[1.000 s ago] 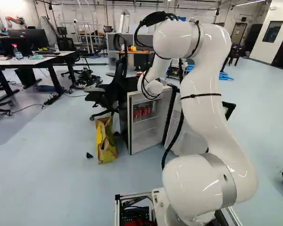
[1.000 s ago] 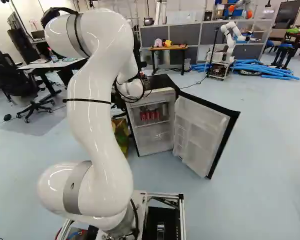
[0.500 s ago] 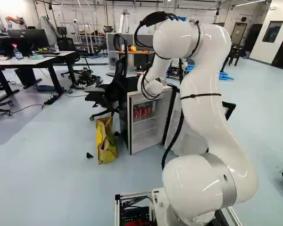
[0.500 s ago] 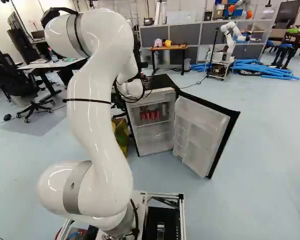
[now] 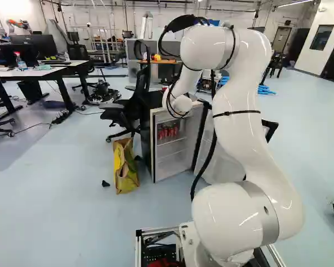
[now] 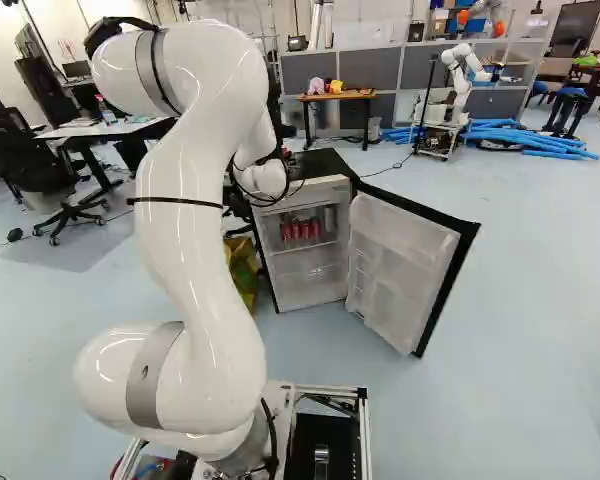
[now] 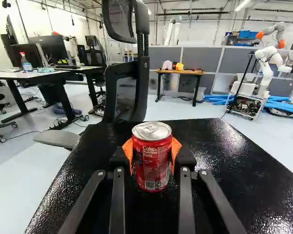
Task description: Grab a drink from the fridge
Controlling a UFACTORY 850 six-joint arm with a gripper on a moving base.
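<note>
While the fridge (image 6: 318, 188) holds cans (image 6: 300, 231) (red ones), a part-open claw (image 6: 289, 158) grips another can (image 7: 152, 161).

The can (image 7: 151, 163) had a shiny metal top and smooth, shiny red sides. The pads (image 7: 176, 150) on the black fingers (image 7: 185, 158) looked matt. The fridge (image 7: 224, 141) had a shiny, bumpy black top, and its door (image 6: 395, 255) looked like smooth white plastic inside. The arm (image 6: 190, 250) was smooth and very shiny. The bag (image 5: 124, 172) looked like crinkly paper. The floor (image 5: 55, 222) was smooth.
</note>
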